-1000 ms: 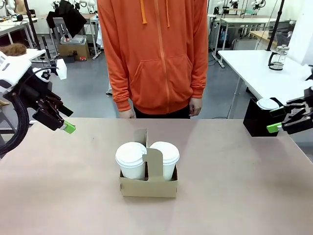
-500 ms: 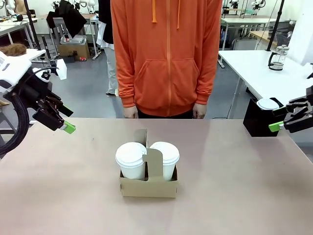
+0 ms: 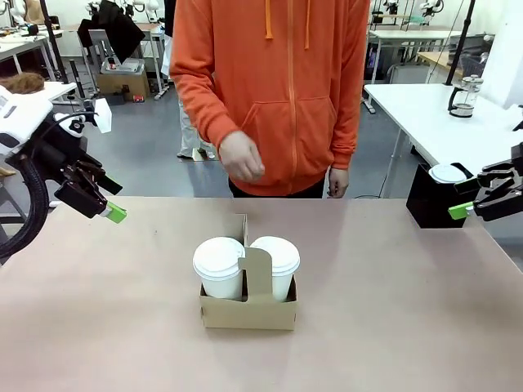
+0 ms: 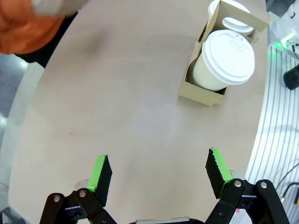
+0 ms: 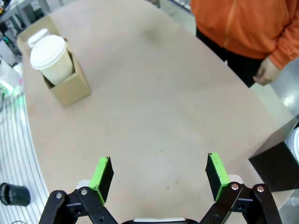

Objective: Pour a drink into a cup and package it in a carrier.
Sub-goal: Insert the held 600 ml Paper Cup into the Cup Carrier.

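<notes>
A: Where does the package sit?

B: I see the carrier [image 3: 248, 304] mid-table [image 3: 392, 310], upright, with 2 lidded cups in its pockets. The left cup [image 3: 219, 266] and the right cup [image 3: 276, 263] stand on either side of the centre handle tab [image 3: 258, 273].

A: Claws?

B: My left claw [image 4: 159, 175] hangs over the table's left edge, jaws spread wide, holding nothing. My right claw [image 5: 159, 175] is off at the right near the black box [image 3: 426, 200], also wide open and empty.

A: How will it handle?

B: I judge it light but top-heavy. Thin cardboard flexes, paper cup walls crush, and press-on lids could pop and spill. I'd take it by the handle tab, pinching flat across the board and lifting straight up, not by the cups.

A: Any change from half a second ago?

B: The person's hand [image 3: 240, 157], which hung by the table's far edge, is now raised in front of the orange hoodie [image 3: 286, 90]. Both claws and the carrier have stayed put.
</notes>
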Robot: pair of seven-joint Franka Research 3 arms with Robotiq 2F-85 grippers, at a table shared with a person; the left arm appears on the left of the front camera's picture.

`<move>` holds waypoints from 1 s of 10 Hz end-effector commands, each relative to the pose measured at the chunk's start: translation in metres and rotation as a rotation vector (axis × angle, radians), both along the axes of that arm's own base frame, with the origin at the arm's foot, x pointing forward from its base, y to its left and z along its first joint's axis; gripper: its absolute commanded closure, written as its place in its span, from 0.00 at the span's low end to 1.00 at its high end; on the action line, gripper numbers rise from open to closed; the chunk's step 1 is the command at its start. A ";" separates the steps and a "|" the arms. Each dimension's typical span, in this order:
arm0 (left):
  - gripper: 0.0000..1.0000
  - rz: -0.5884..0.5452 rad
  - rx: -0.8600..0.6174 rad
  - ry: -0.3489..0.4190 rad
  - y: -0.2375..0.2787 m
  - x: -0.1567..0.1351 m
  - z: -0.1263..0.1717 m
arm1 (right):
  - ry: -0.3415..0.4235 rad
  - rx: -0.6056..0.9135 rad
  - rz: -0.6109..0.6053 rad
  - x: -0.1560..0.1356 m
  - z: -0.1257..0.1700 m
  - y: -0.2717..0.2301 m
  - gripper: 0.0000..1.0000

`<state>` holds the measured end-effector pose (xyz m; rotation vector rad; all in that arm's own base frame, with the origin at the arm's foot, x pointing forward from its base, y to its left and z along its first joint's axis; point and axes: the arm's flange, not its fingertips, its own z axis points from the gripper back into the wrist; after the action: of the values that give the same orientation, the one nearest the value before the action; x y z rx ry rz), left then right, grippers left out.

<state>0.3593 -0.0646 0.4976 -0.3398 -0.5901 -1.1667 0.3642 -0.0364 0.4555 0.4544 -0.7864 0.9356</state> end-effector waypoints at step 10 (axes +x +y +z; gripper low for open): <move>0.00 0.003 -0.018 0.010 -0.001 -0.001 0.001 | 0.002 -0.013 -0.005 -0.001 -0.001 -0.002 0.00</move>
<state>0.3593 -0.0646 0.4976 -0.3398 -0.5900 -1.1667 0.3643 -0.0363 0.4555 0.4534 -0.7869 0.9362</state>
